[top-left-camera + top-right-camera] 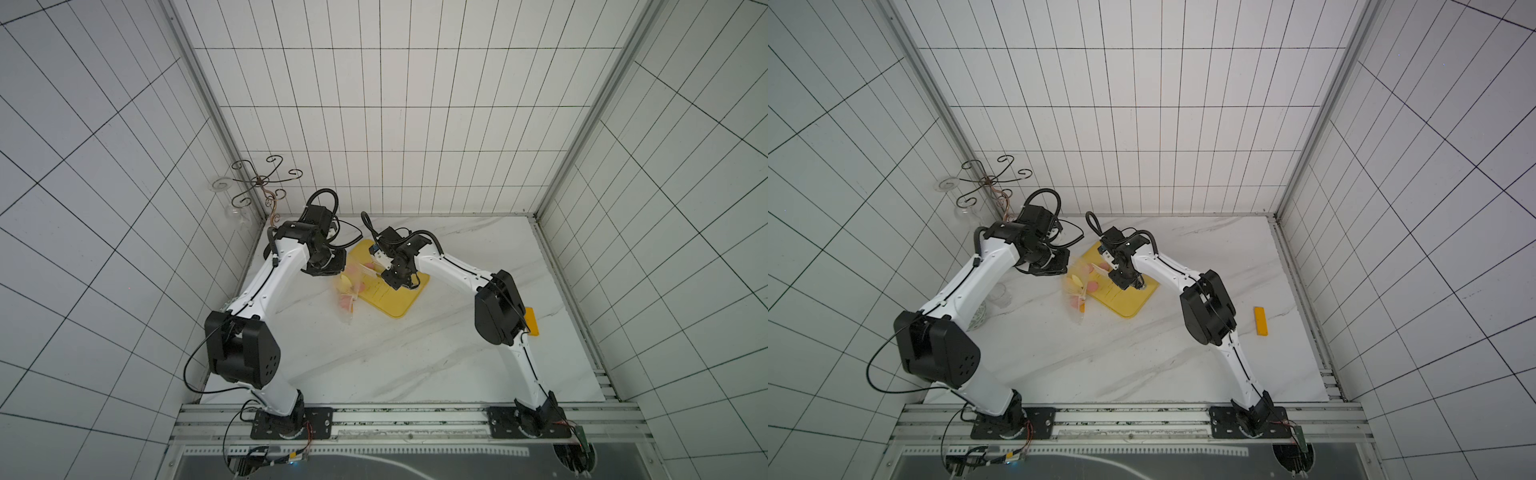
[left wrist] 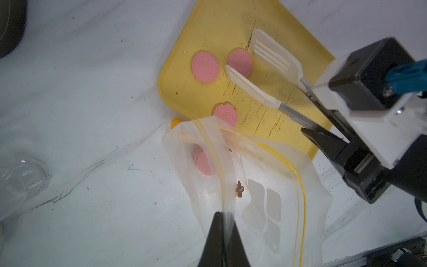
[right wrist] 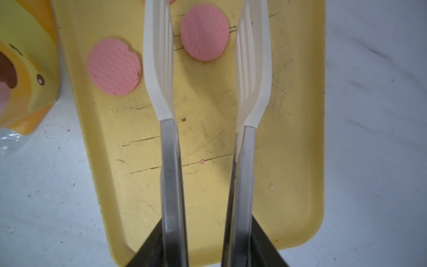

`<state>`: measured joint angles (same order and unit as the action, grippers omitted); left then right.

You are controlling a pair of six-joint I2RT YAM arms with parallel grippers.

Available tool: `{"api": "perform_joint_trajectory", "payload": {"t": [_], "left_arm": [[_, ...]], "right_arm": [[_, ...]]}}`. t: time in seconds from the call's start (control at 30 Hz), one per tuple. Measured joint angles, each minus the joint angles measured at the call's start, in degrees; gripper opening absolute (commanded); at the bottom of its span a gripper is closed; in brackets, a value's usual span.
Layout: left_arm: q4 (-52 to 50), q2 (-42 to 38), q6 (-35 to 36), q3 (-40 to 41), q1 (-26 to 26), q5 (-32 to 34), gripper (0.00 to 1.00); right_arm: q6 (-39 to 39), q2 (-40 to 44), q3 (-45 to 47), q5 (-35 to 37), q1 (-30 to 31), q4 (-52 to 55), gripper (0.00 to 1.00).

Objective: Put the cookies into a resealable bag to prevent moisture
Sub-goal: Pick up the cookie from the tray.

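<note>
1. Left wrist view: the left gripper (image 2: pixel 221 218) is pinched tight on the zip edge of the bag (image 2: pixel 258 175). It lifts one lip so the mouth gapes toward the tray (image 2: pixel 221 25).
2. The right gripper (image 3: pixel 205 249) clasps the tongs (image 3: pixel 161 69) by their metal shanks. The white blades stand apart and empty over the tray. Whether they touch it cannot be told.
3. Cookies (image 2: pixel 205 67): three pink rounds lie on the tray, and more pink shows through the bag film. The bag rests on the table (image 1: pixel 415 353) against the tray's edge.
4. Step in hand, as judged: picking up the next round. In the right wrist view the blades straddle one cookie (image 3: pixel 204 32), and a second lies just beside one blade.
5. The next move calls for closing the blades on the thin disc's rim without skidding it. The round must then be carried to the mouth while the lip is held up.
6. Surroundings: a glass (image 2: pixel 23 180) sits near the bag, a wire stand (image 1: pixel 259 183) in the back corner, and an orange block (image 1: pixel 1261 321) well apart. None lies between tongs and bag.
7. Hindrances, as judged: the floppy lip may sag shut. It also partly covers the round nearest the bag.
</note>
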<state>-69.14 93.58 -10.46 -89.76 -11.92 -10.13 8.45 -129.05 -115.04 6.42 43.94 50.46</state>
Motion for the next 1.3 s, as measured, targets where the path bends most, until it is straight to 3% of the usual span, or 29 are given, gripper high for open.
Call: {"api": "perform_joint_trajectory", "payload": {"t": [1.3], "left_arm": [[0.4,-0.2,0.0,0.5,0.0,0.0,0.00]], "right_arm": [[-0.2,-2.4,-2.7,3.2,0.9,1.7,0.35]]}}
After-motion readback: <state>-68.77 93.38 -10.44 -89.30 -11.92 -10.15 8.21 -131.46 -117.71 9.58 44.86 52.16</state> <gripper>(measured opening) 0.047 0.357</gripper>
